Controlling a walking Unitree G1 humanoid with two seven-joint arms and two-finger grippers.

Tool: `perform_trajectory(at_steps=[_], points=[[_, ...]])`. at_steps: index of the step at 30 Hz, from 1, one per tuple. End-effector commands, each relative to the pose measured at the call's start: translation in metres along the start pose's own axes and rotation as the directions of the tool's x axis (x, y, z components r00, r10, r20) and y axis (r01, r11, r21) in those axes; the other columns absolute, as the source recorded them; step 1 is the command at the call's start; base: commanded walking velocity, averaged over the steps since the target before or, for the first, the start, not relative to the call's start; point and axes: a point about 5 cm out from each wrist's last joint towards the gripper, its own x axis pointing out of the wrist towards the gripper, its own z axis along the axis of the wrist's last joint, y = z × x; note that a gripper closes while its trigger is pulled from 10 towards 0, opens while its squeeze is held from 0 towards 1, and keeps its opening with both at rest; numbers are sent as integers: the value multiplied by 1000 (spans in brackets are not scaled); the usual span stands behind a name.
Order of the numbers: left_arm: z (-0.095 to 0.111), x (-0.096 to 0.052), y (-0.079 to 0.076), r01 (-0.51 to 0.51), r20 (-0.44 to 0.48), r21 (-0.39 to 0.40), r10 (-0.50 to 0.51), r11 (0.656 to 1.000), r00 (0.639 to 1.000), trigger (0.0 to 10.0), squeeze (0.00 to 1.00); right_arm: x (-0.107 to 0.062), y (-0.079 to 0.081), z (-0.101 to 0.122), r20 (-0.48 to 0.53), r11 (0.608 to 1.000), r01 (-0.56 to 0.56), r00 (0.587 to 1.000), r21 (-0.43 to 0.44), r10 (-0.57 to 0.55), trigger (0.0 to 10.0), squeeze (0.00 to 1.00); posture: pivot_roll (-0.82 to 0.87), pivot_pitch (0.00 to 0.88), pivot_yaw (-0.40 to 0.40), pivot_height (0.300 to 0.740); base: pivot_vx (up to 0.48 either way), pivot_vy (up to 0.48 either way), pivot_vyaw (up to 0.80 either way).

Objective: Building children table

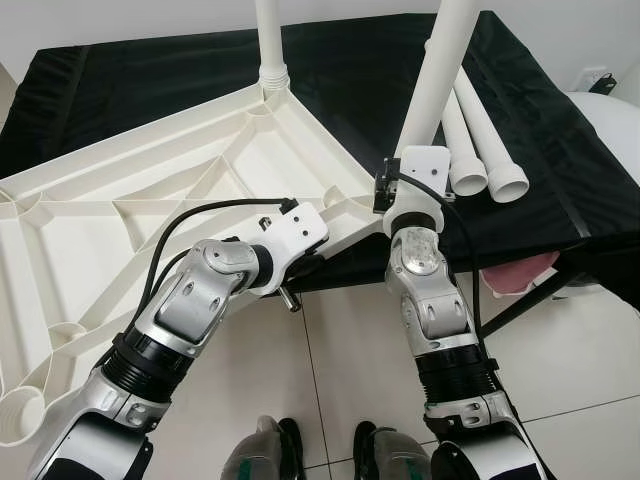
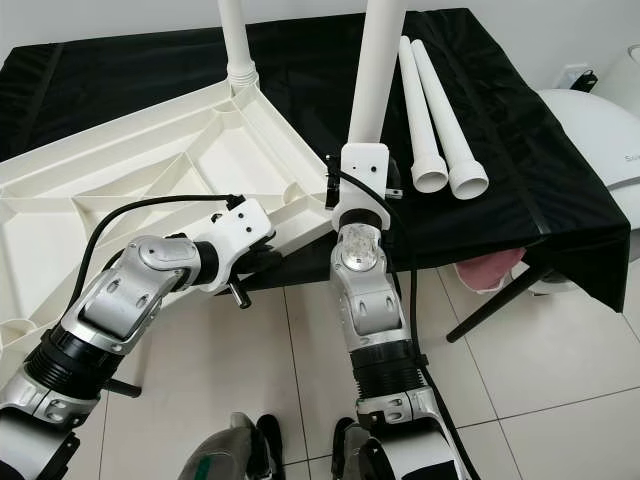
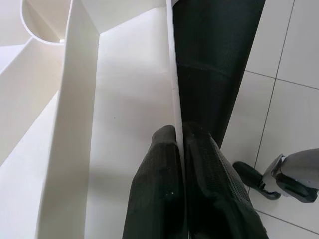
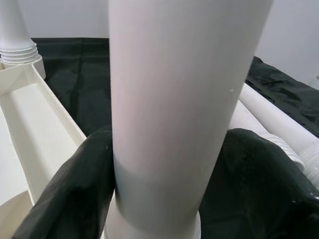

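White tabletop (image 1: 150, 190) — black cloth (image 1: 560, 170)

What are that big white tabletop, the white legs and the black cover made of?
The tabletop looks like moulded plastic: one glossy white piece with cast ribs underneath. The legs, like the one in the right pincer, seem to be smooth plastic tubes; the loose legs have ridged, threaded ends. The black cover looks like matte fabric, draping in soft folds. The left pincer pinches the tabletop's thin rim.

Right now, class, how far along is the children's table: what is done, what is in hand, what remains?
Done: one leg stands in a corner socket of the upturned white tabletop. In hand: the right gripper is shut on a second leg, upright at the near corner, while the left gripper pinches the tabletop's edge. Left: two loose legs lie on the black cloth.
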Motion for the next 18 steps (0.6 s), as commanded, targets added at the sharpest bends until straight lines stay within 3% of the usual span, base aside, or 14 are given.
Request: perform_trajectory(at_steps=[1, 2, 3, 5, 6, 8, 9, 15, 17, 18], points=[[0, -2, 1, -22, -2, 27, 22, 999, 1000, 10000, 0, -2, -9, -9, -47, 998, 61, 997, 8, -61, 10000, 0, -81, 171, 39, 740, 0, 0, 0], [0, -2, 1, -22, -2, 27, 22, 999, 1000, 10000, 0, -2, -9, -9, -47, 998, 61, 997, 8, -61, 10000, 0, -81, 171, 39, 740, 0, 0, 0], [0, -2, 1, -22, -2, 27, 22, 999, 1000, 10000, 0, -1, -10, -10, -49, 998, 61, 997, 8, -61, 10000, 1000, -81, 171, 39, 740, 0, 0, 0], [0, -2, 1, -22, -2, 28, 23, 999, 1000, 10000, 0, 0, -12, -10, -46, 998, 61, 997, 4, -61, 10000, 1000, -81, 168, 37, 740, 0, 0, 0], [1, -1, 1, -23, -1, 28, 23, 999, 1000, 10000, 0, 2, -13, -9, -46, 999, 48, 998, 8, -47, 10000, 702, -81, 168, 37, 740, 0, 0, 0], [1, -1, 1, -23, -1, 28, 23, 999, 1000, 10000, 0, 2, -13, -9, -46, 999, 48, 998, 8, -47, 10000, 702, -81, 168, 37, 740, 0, 0, 0], [1, -1, 1, -24, -1, 28, 24, 999, 1000, 10000, 0, 3, -15, -9, -42, 999, 34, 999, 8, -33, 10000, 0, -80, 165, 35, 740, 0, 0, 0], [0, -1, 0, -24, 0, 28, 24, 999, 1000, 10000, 0, 15, -20, -10, -61, 988, -131, 989, 76, 136, 10000, 0, -80, 160, 31, 740, 0, 0, 0], [0, -1, 0, -25, -1, 27, 25, 999, 1000, 10000, 0, 21, -27, -9, -65, 959, -255, 962, 127, 264, 10000, 0, -80, 155, 24, 740, 0, 0, 0], [0, -1, 0, -25, -1, 27, 25, 999, 1000, 10000, 0, 21, -27, -9, -65, 959, -255, 962, 127, 264, 10000, 0, -80, 155, 24, 740, 0, 0, 0]])
